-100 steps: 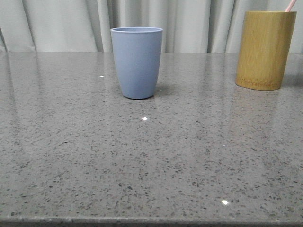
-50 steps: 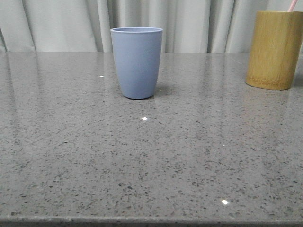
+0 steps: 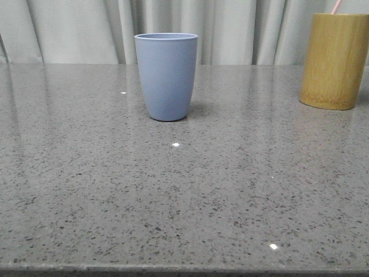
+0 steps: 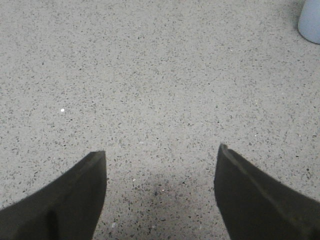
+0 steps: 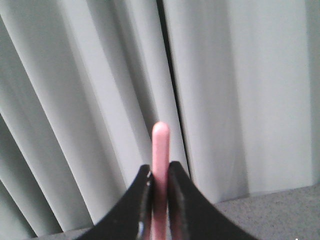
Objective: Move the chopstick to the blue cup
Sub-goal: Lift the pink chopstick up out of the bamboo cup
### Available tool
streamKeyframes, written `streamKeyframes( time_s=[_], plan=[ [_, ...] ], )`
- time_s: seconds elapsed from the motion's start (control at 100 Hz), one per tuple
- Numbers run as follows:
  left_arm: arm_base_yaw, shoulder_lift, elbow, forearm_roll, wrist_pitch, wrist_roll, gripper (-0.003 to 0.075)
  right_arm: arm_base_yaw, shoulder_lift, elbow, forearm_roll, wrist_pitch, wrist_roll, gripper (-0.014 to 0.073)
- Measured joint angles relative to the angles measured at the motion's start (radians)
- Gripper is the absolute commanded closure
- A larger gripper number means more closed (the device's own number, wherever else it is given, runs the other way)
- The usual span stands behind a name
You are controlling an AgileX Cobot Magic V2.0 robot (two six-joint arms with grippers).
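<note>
Speckled grey stone is seen across the table (image 3: 184, 196) in the front view, with pale curtains (image 3: 75, 29) hung behind it. The blue cup (image 3: 166, 76) is stood upright near the middle of the far part of the table, matte greyish-blue, smooth-sided and tapered to a rounded base. Well apart from it, at the far right, a yellow-brown bamboo cylinder (image 3: 336, 60) is stood upright. A short pale pink length of the chopstick (image 3: 335, 7) is seen rising out of the cylinder's mouth and is cut off by the picture's edge.

In the left wrist view the left end effector (image 4: 161, 156) is shown with its two dark fingers (image 4: 75, 200) held wide apart over bare table, nothing lying between them. A corner of the blue cup (image 4: 311, 20) is caught at the edge of this picture, well apart from the fingers.

In the right wrist view a closer look at the chopstick (image 5: 160, 150) is given: a thin, straight, pale pink stick with a rounded tip, set upright against the curtain folds. The right end effector (image 5: 160, 181) is clamped on it, one dark finger (image 5: 135, 205) pressed against each side, and the rounded tip is left standing clear beyond the fingertips. A strip of grey table (image 5: 280, 215) is seen at the curtain's foot.
</note>
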State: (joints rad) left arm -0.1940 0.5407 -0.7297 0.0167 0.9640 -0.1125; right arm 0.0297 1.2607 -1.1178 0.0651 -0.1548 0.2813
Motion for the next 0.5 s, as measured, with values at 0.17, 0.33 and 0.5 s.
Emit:
streamKeyframes(
  time_s=[0.17, 0.33, 0.5],
  plan=[
    [0.000, 0.000, 0.000, 0.000, 0.000, 0.000, 0.0267, 0.015, -0.036, -0.157, 0.000, 0.183, 0.000, 0.0622],
    [0.000, 0.000, 0.000, 0.000, 0.000, 0.000, 0.0267, 0.090, -0.049, -0.242, 0.000, 0.288, 0.000, 0.0622],
    [0.000, 0.000, 0.000, 0.000, 0.000, 0.000, 0.0267, 0.228, -0.047, -0.249, 0.000, 0.305, 0.000, 0.0622]
  ],
)
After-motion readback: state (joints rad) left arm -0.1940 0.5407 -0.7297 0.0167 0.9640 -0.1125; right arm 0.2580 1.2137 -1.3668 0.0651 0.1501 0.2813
